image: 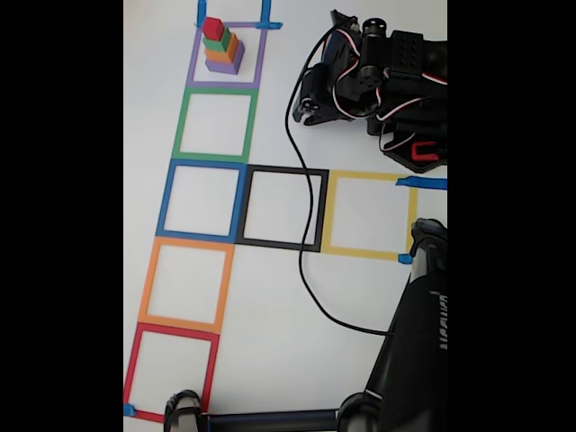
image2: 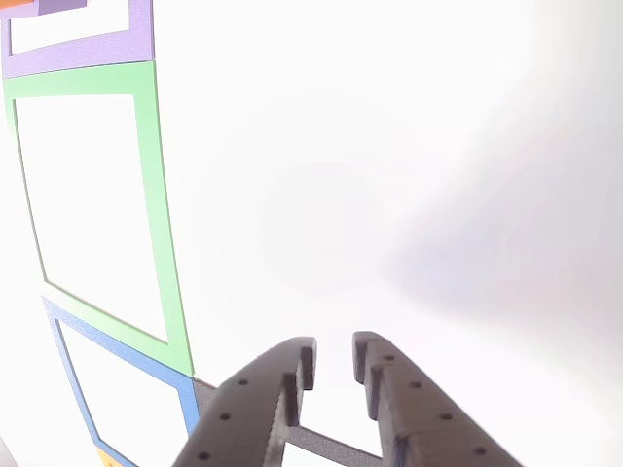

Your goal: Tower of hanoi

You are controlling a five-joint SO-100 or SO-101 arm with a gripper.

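Empty claw (image2: pixel 334 356), fingers nearly together, hangs above white table (image2: pixel 409 146)

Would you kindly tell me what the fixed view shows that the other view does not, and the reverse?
Fixed view alone: the full stack, red block over green block, orange block and purple block, plus the black square, yellow square and black cable. Other view alone: the gripper close up, jaws slightly apart and empty. Both share the purple square, green square and blue square.
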